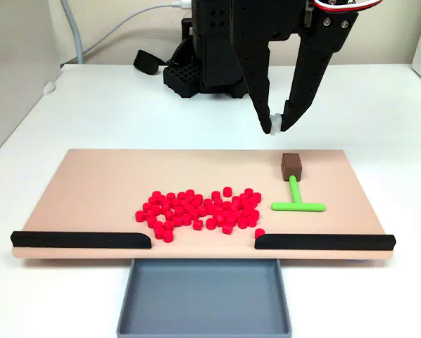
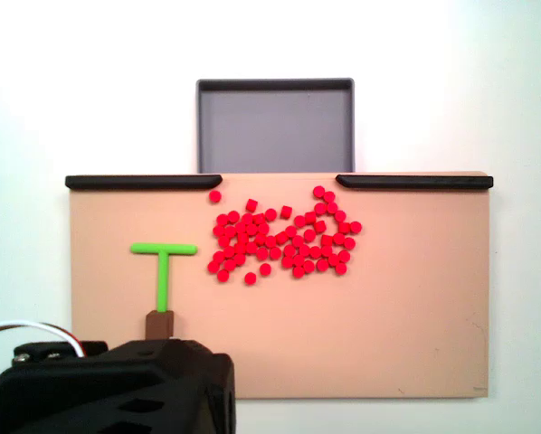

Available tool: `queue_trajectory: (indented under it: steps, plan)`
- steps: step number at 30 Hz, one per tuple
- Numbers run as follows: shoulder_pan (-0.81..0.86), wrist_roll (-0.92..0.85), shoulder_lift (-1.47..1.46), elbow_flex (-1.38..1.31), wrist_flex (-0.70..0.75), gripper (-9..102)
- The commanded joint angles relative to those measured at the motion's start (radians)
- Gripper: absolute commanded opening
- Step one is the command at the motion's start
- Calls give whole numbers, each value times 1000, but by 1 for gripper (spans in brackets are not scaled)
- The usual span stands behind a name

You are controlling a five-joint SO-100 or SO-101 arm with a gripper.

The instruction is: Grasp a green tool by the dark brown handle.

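The grasp is not yet made: the tool (image 1: 277, 127) hangs empty, fingertips close together, just behind the dark brown handle (image 1: 292, 166) of the green tool (image 1: 297, 199), which lies on the tan board (image 1: 91, 190).

A pile of red pieces (image 1: 200, 210) sat mid-board on the tan board (image 1: 91, 190). Two black bars (image 1: 80, 240) lined its near edge in that fixed view, and a grey tray (image 1: 203, 299) sat nearer still.

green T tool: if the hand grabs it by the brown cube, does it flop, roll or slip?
The green tool looks like rigid moulded plastic, so it probably won't flop. It lies flat and its crossbar should stop rolling. The dark brown handle has flat faces, likely a secure grip; the stem may swing, since all its length is on one side.
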Motion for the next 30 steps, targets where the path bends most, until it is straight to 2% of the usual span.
queue_trajectory:
  steps: [1, 8, 15, 18, 30]
  plan:
    - [-11, -2, 8, -31, -14, 7]
    - [-9, 0, 21, -14, -14, 13]
    - [-23, 15, 60, 46, -14, 15]
    - [-28, 32, 89, 100, -81, 16]
    - [-25, 11, 80, 181, -175, 18]
